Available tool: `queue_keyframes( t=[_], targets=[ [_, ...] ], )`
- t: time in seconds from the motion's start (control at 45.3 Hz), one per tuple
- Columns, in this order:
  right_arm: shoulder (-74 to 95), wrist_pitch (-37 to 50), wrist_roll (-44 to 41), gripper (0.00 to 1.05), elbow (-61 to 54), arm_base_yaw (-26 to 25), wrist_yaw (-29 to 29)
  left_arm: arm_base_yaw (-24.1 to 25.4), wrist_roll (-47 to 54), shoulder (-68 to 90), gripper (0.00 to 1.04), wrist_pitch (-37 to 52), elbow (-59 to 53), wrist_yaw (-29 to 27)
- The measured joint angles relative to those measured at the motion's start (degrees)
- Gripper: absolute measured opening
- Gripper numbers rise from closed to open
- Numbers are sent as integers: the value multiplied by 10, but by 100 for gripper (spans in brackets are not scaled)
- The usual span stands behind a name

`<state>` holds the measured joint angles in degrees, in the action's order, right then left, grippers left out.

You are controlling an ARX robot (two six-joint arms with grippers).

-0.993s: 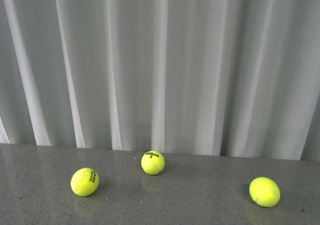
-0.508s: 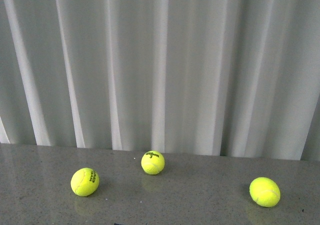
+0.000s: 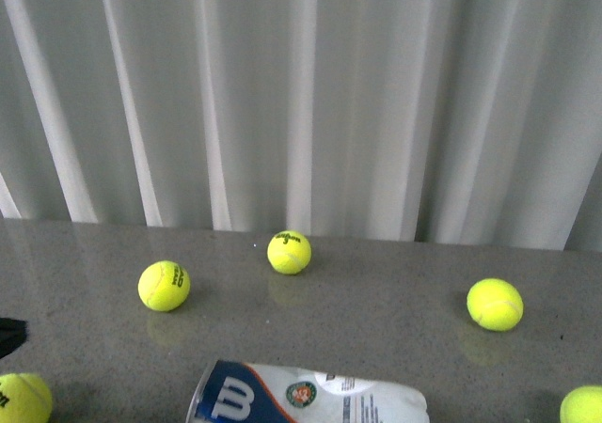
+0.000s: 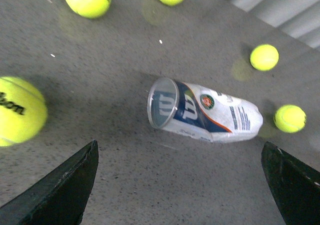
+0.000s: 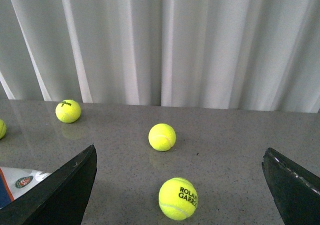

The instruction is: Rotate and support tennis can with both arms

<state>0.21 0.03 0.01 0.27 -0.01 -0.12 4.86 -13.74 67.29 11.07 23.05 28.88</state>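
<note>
Lying on its side at the near edge of the grey worktop (image 3: 395, 334), the tennis can (image 3: 310, 402) points its navy round end left and its white end right. Neither gripper touches it. The left gripper (image 4: 179, 147) hangs over the worktop with its fingers (image 4: 60, 190) spread wide and nothing between them. The right gripper (image 5: 180, 149) is likewise splayed and empty. A near-left ball (image 3: 23, 397) and a near-right ball (image 3: 583, 406) flank the can. Farther back, well apart, sit a left ball (image 3: 164, 286), a right ball (image 3: 495, 305) and, farthest, a centre ball (image 3: 289, 252). Behind them hangs a white pleated curtain (image 3: 301, 94).
</note>
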Motion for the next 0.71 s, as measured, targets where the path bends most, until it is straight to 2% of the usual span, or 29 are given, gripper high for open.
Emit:
queue_keyframes(
  t=[0.088,0.221,0.706],
  targets=[
    [0,0,0,98,0,0,0,-9,-9,112,98,49,33,47],
    [0,0,0,98,0,0,0,-32,-14,225,98,93,75,81],
    [0,0,0,98,0,0,0,-88,-15,429,98,152,179,85]
  ],
)
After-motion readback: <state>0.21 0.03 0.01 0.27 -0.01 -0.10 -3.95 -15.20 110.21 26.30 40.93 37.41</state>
